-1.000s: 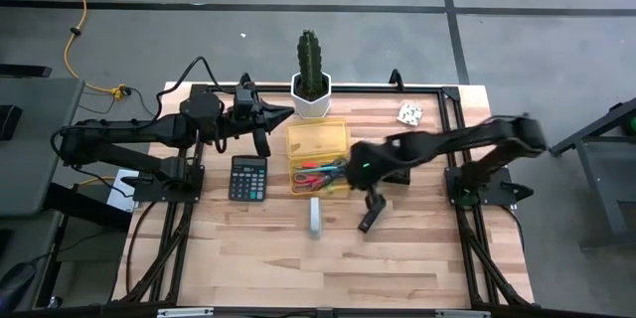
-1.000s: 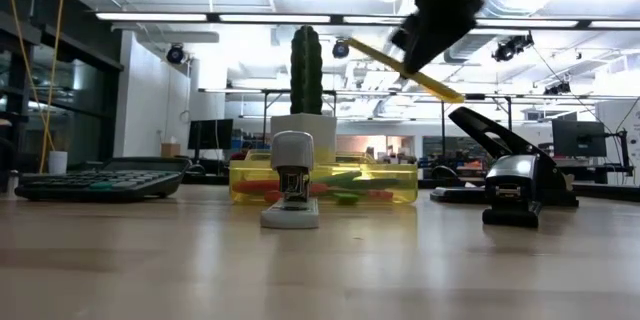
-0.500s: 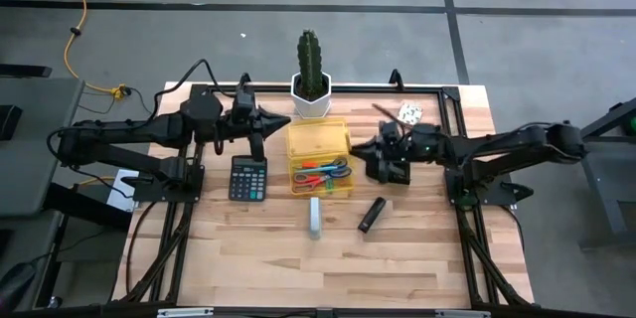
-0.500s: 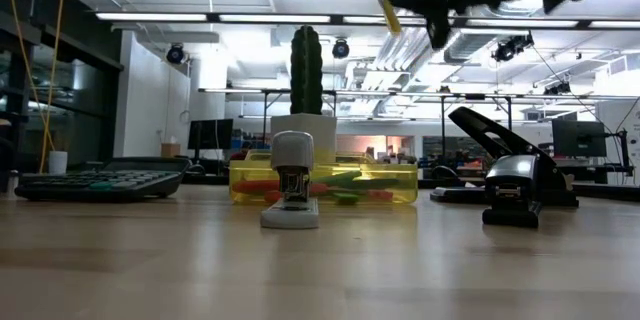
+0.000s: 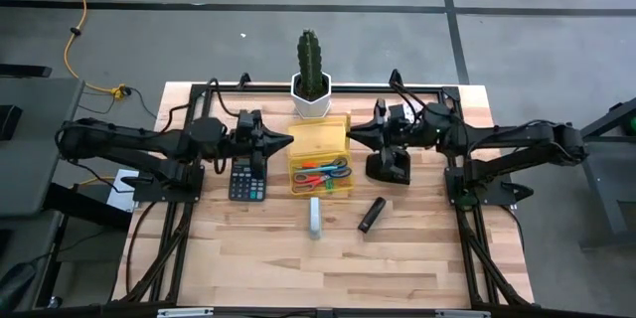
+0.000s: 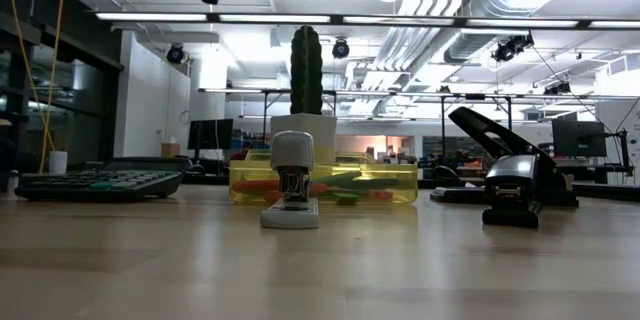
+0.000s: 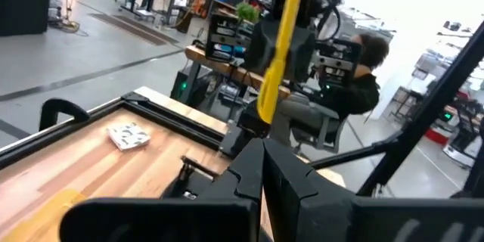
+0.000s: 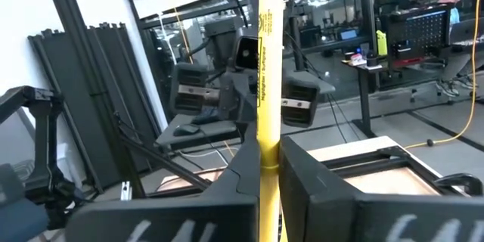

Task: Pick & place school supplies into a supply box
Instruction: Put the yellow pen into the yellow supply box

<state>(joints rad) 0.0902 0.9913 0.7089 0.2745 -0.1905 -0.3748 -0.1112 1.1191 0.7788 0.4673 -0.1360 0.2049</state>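
Note:
A yellow pencil [image 8: 270, 60] stands upright in my right gripper [image 5: 350, 131], which hangs level over the right rim of the translucent yellow supply box [image 5: 318, 137]; the left wrist view shows the same pencil [image 7: 281, 41]. Red-handled and blue-handled scissors [image 5: 320, 174] and small coloured pieces lie in the box [image 6: 395, 190]. My left gripper [image 5: 288, 140] is shut and touches nothing; it hovers left of the box, above the calculator's far end, pointing at the right gripper. A small white piece [image 7: 130, 134] lies on the table beyond. My right gripper pinches the yellow pencil between its two fingers at a low part of the shaft [image 8: 269, 132]. The fingers come level from the table's right and lie across the pencil. The pencil is lifted clear and stands nearly upright above the fingers.
A cactus in a white pot [image 5: 310, 99] stands behind the box. A black calculator [image 5: 248, 179] lies left of it, a black hole punch [image 5: 388, 166] right of it. A white stapler [image 5: 314, 217] and a small black object [image 5: 372, 214] lie nearer. A person [image 7: 363, 76] sits beyond the table.
My right gripper has risen from low over the table beside the box, moved toward the far edge and turned level, pointing left. The pencil has gone from slanting to upright. My left gripper has shifted toward the near edge.

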